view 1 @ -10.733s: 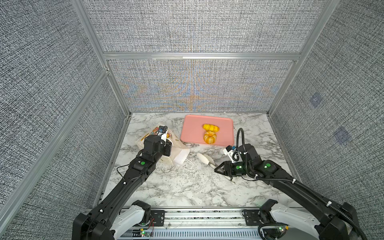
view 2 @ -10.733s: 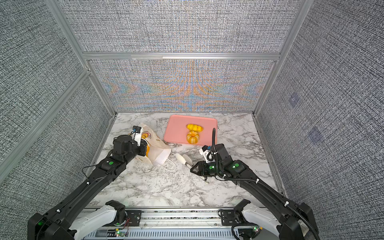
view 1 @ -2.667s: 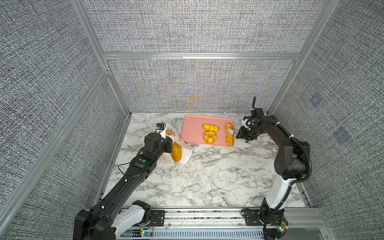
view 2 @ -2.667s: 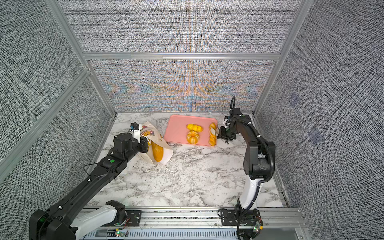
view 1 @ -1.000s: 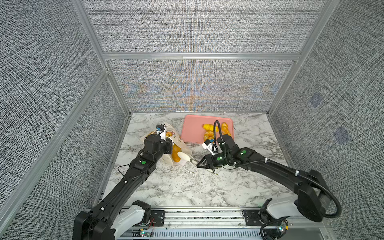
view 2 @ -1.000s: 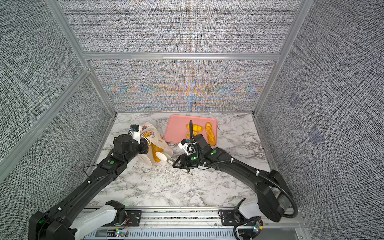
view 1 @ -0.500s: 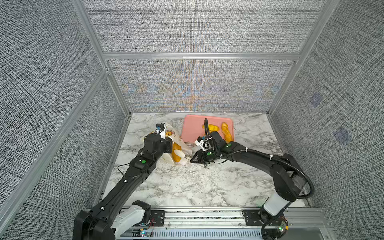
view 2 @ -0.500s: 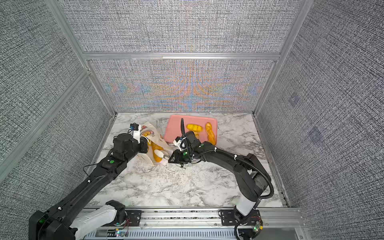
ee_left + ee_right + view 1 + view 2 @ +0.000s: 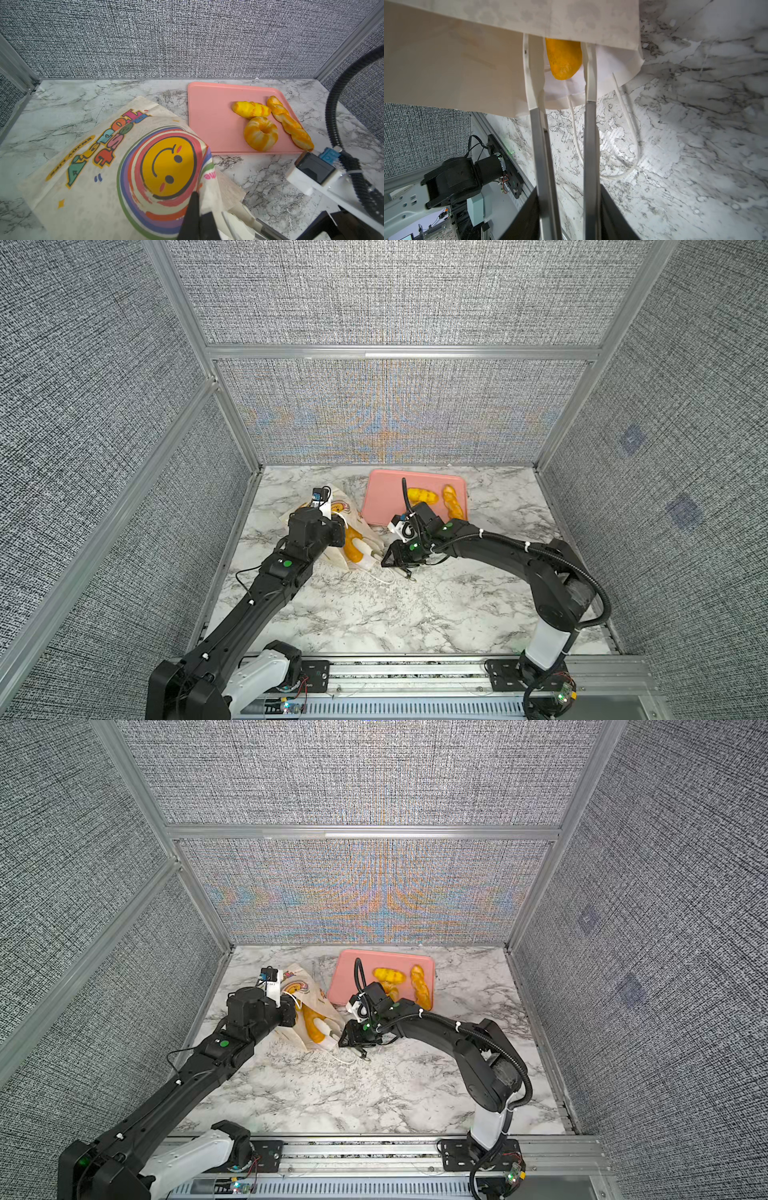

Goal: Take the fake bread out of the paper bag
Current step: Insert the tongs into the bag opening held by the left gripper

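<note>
The paper bag [image 9: 345,506] [image 9: 308,986] lies on its side at the left, smiley print up, mouth toward the table's middle. My left gripper [image 9: 196,200] is shut on the bag's upper rim and holds the mouth up. Inside lies a long yellow-orange piece of fake bread [image 9: 353,548] [image 9: 311,1026] [image 9: 563,58]. My right gripper [image 9: 388,563] [image 9: 328,1032] [image 9: 556,44] holds a pair of tongs that reaches into the mouth, open, one white tip on each side of the loaf's end. Three more pieces lie on the pink tray: a croissant [image 9: 250,109], a ring [image 9: 260,136] and a braided stick [image 9: 288,122].
The pink tray [image 9: 382,497] [image 9: 349,973] [image 9: 207,116] lies at the back, just right of the bag. A white cord handle [image 9: 384,578] [image 9: 623,145] trails on the marble in front of the bag mouth. Grey fabric walls close in three sides.
My right arm has swung left from near the tray to the bag mouth and slid the tips of its tongs in beside the loaf. The left gripper has kept hold of the rim.
</note>
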